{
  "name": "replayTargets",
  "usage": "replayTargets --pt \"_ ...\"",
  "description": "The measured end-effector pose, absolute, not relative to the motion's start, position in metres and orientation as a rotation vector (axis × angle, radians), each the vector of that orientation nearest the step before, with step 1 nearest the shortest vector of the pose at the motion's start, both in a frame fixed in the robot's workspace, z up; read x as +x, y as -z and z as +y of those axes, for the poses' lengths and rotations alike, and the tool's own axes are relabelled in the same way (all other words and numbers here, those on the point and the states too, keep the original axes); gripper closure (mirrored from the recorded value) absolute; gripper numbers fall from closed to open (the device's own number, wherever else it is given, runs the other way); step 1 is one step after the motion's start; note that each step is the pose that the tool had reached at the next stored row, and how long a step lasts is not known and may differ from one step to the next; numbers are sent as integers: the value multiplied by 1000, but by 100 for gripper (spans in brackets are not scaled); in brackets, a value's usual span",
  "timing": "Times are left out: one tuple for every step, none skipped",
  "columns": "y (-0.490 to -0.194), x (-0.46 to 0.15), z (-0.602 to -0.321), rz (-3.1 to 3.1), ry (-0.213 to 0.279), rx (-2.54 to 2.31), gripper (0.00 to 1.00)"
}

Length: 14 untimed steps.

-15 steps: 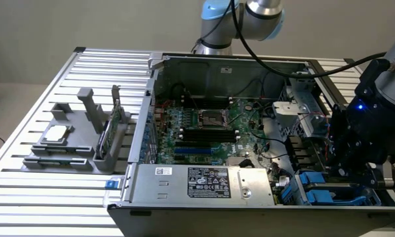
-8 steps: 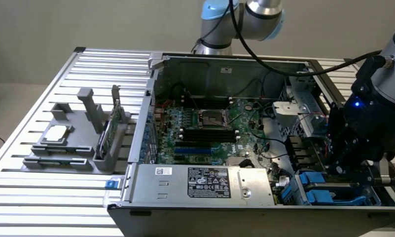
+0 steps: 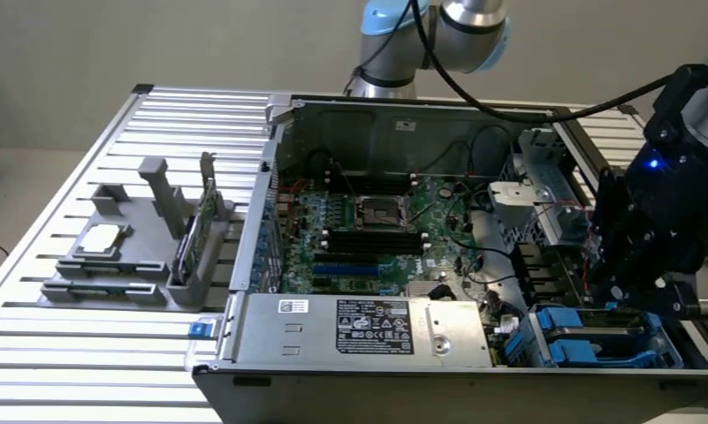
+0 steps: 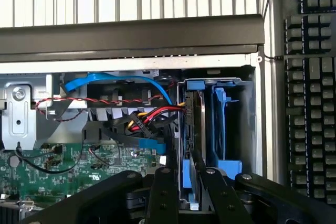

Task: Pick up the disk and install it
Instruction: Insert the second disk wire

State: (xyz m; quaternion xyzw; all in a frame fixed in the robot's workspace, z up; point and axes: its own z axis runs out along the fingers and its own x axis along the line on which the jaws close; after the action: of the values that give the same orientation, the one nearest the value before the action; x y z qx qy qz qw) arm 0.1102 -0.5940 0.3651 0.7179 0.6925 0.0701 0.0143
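Disk (image 4: 192, 129) is edge-on below the narrowed claw (image 4: 190, 182) fingers, standing upright in the blue drive bay (image 4: 231, 124) at the computer case (image 3: 366, 119) corner; presumably kept vertical by its rails in the slot.
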Motion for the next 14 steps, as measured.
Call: replayTargets --pt "-369 110 -594 2156 -218 2235 75" --pt "-372 110 -594 2156 -219 2235 75" --pt "-375 110 -594 2156 -218 2235 75" --pt "-378 110 -593 2156 -218 2235 75" --pt "-380 110 -592 2156 -218 2235 75" --pt "-382 110 -590 2156 -219 2235 75" --pt "-383 110 -589 2156 -218 2235 75" --pt "-383 110 -587 2156 -218 2235 75" --pt "-383 110 -585 2156 -218 2235 75" --pt "-383 110 -583 2156 -218 2235 75" --pt "-383 110 -582 2156 -217 2235 75" --pt "-383 110 -581 2155 -216 2234 75" --pt "-382 110 -580 2155 -215 2233 75" --pt "-382 110 -580 2154 -213 2232 75"
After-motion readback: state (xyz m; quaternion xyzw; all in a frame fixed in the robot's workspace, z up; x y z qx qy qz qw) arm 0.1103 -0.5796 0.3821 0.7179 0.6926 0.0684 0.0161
